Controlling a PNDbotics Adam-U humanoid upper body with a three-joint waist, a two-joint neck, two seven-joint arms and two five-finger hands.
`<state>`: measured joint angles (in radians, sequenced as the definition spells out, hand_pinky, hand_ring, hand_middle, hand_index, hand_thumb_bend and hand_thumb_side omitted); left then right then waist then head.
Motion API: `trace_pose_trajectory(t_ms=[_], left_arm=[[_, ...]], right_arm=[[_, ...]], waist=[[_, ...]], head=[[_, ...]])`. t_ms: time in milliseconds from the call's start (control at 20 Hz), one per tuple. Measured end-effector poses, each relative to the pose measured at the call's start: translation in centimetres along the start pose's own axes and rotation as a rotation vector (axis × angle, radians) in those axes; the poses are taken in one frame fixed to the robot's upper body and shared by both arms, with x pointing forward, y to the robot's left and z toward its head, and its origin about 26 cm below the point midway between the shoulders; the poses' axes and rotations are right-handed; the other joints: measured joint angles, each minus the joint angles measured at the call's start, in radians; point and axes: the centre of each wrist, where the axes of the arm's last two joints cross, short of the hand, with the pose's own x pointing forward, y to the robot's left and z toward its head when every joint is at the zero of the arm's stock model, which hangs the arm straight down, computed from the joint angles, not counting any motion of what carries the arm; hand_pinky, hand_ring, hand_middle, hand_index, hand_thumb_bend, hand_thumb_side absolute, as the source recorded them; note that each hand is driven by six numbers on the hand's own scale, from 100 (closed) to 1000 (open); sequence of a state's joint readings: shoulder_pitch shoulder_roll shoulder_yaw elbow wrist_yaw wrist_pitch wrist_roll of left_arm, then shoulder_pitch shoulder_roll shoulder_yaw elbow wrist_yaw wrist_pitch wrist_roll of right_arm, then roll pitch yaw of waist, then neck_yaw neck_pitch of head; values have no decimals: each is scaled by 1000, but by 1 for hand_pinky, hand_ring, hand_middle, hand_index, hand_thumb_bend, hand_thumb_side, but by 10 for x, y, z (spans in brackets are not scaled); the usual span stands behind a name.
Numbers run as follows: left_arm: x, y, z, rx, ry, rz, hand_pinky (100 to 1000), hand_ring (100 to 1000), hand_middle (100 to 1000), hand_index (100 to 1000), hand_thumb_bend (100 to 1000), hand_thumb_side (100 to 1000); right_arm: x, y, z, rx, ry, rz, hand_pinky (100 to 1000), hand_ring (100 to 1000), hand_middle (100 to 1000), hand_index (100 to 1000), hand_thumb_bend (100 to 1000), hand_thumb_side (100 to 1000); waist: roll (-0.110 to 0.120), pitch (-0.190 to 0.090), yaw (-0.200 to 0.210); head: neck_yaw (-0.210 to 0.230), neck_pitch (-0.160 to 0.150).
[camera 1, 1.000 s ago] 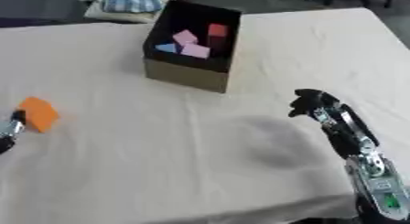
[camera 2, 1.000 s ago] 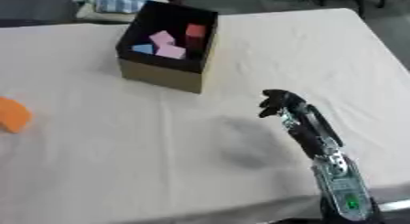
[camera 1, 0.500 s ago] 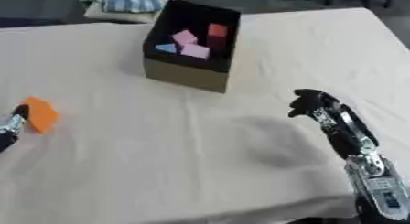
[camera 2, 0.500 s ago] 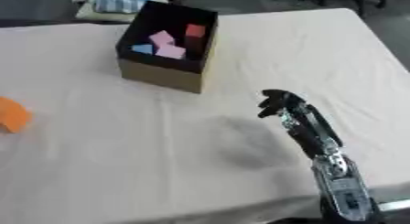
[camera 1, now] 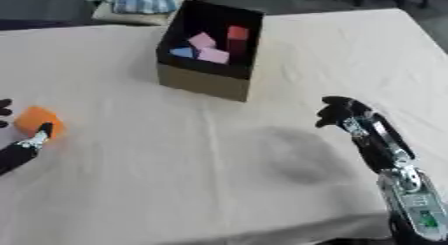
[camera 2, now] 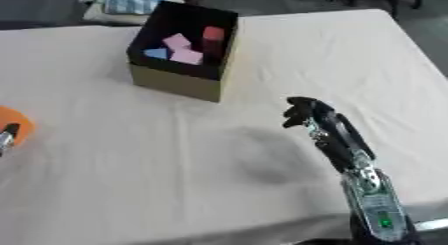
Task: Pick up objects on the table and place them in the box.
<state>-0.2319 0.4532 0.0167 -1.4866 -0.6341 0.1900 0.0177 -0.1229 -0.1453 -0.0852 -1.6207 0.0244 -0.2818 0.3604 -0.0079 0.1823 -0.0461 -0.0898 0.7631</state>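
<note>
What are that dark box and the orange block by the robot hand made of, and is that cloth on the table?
The box looks like matte cardboard: tan outside, dark lining. The orange block, beside the left robot hand, looks dull and unshiny, maybe foam or painted wood; unclear. The table cover looks like cream cloth, faintly wrinkled.

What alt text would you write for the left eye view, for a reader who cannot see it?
The robot's left hand touches an orange block at the cloth-covered table's left edge. A dark box behind holds pink, blue and red blocks; the right hand hangs curled, holding nothing.

Box (camera 1: 208, 64) far centre, blocks (camera 1: 206, 48) inside; block (camera 1: 35, 120) at left edge.
</note>
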Motion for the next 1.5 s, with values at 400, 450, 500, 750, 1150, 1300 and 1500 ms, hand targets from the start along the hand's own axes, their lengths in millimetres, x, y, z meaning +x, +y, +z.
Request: trace_pose_trajectory(t_ms=[400, 450, 500, 750, 1150, 1300, 1500], left_arm=[[6, -6, -9, 28, 15, 34, 749, 494, 458, 793, 100, 256], [7, -5, -10, 39, 15, 44, 734, 455, 398, 765, 100, 211], [10, -3, -13, 53, 9, 57, 731, 445, 383, 757, 100, 198], [46, 22, -30, 148, -105, 125, 733, 437, 369, 748, 100, 202], [150, 74, -72, 218, -416, 134, 728, 448, 381, 751, 100, 167], [188, 72, -87, 185, -492, 108, 731, 455, 393, 757, 100, 163], [221, 51, -104, 117, -526, 53, 742, 486, 447, 773, 100, 175]], right_arm=[[-1, 0, 0, 0, 4, -2, 698, 591, 603, 802, 100, 726], [-1, 0, 1, 0, 5, -2, 698, 591, 603, 802, 100, 726], [-1, 0, 1, 0, 5, -2, 698, 591, 603, 801, 100, 726], [-2, 0, 1, 0, 7, -2, 698, 591, 602, 801, 100, 726], [-3, 3, 3, 16, 13, -7, 697, 590, 602, 801, 100, 728], [-3, 5, 2, 26, 10, -9, 697, 590, 601, 800, 100, 727], [-2, 6, 1, 39, 7, -12, 697, 590, 601, 800, 100, 729]], waist=[[0, 0, -2], [0, 0, -2], [0, 0, -2], [0, 0, -3], [0, 0, -22], [0, 0, -38], [0, 0, -58]], head=[[1, 0], [1, 0], [1, 0], [1, 2], [12, 2], [20, 2], [34, 2]])
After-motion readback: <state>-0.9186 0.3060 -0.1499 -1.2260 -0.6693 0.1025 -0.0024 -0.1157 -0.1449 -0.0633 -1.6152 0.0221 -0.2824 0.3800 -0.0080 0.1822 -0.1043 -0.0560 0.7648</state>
